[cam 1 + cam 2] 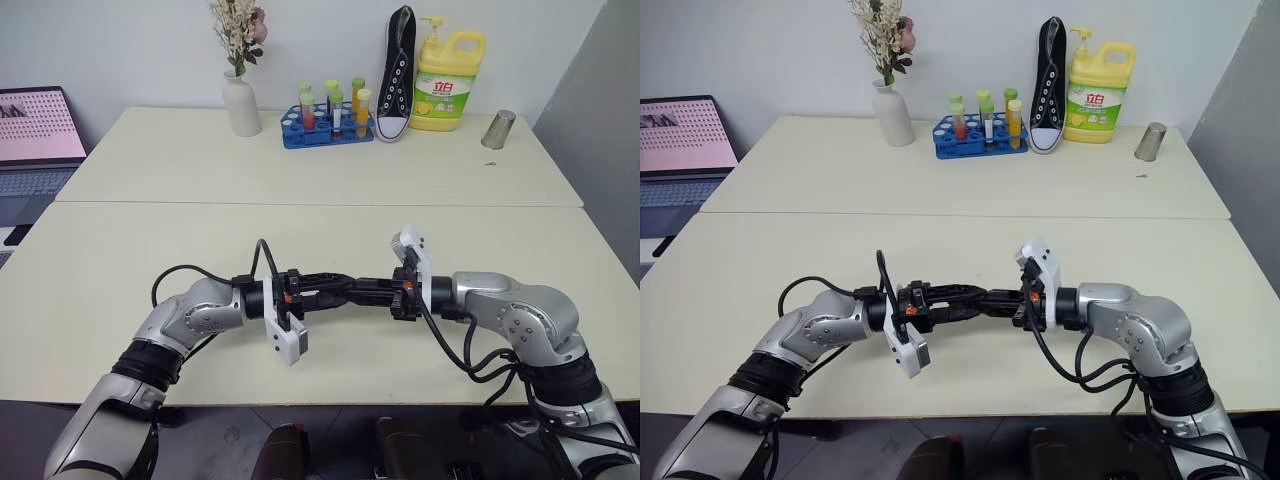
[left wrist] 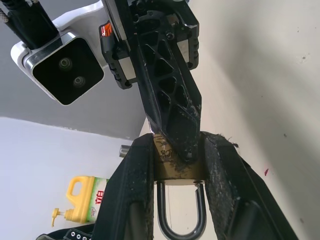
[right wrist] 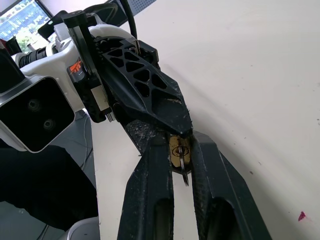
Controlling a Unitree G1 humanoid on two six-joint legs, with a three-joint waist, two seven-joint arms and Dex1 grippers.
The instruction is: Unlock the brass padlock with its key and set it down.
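Both arms meet fingertip to fingertip low over the front of the cream table. My left gripper is shut on the brass padlock, pinching its gold body between both pads, with the silver shackle pointing back toward the wrist. My right gripper comes in from the opposite side against the padlock's bottom end. It is shut on the padlock's gold body, not on the key, a thin silvery piece below a small gold face with a round mark. The key sticks out untouched between the fingers.
Along the far edge of the table stand a white vase of flowers, a blue rack of tubes, a black sneaker, a yellow detergent bottle and a metal cup. A laptop sits at the far left.
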